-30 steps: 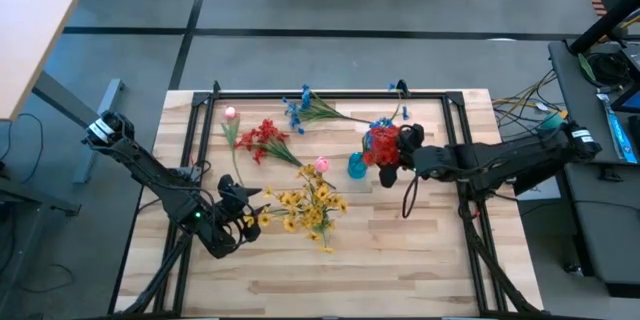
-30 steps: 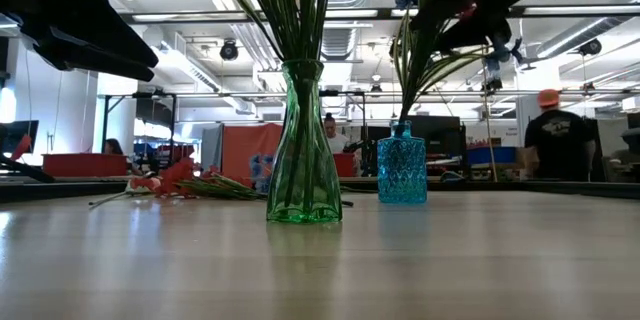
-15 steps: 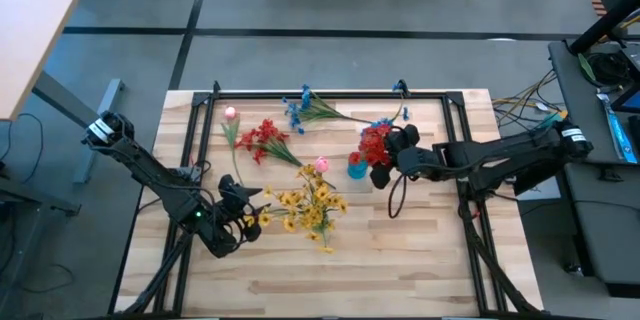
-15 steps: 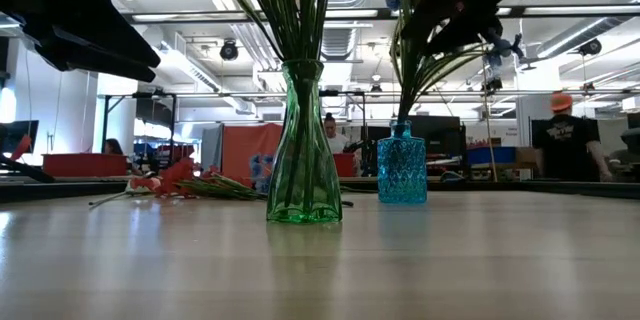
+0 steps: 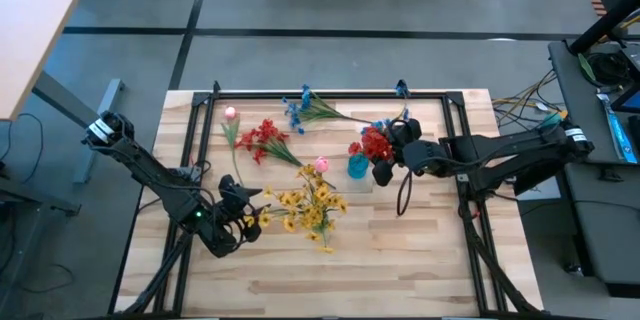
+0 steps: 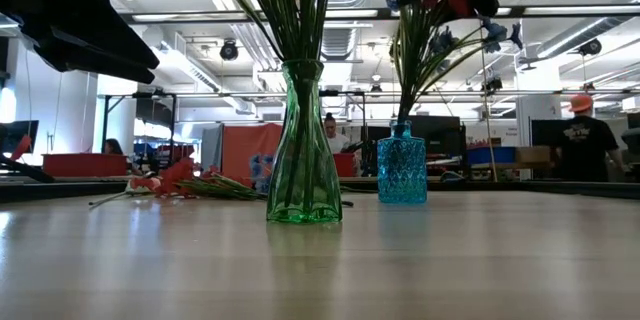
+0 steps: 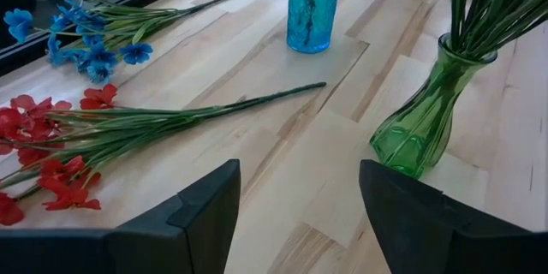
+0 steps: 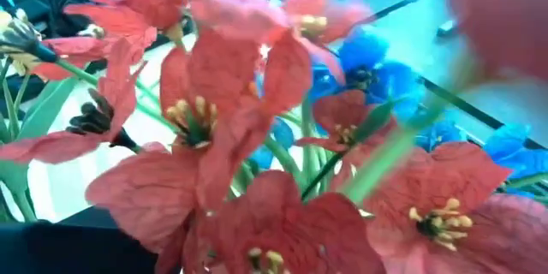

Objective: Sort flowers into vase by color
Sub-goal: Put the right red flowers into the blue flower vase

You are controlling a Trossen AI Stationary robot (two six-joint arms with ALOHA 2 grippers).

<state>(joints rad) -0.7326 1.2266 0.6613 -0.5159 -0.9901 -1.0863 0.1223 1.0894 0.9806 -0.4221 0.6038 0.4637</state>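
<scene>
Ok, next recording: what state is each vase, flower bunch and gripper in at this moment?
Green glass vase: upright, holding yellow flowers.
Small blue glass vase: upright, holding red flowers.
Red flower sprig: lying flat on the wooden table.
Blue flower sprig: lying flat.
Left gripper: open, empty, beside the green vase.
Right gripper: open, at the red blooms.
</scene>
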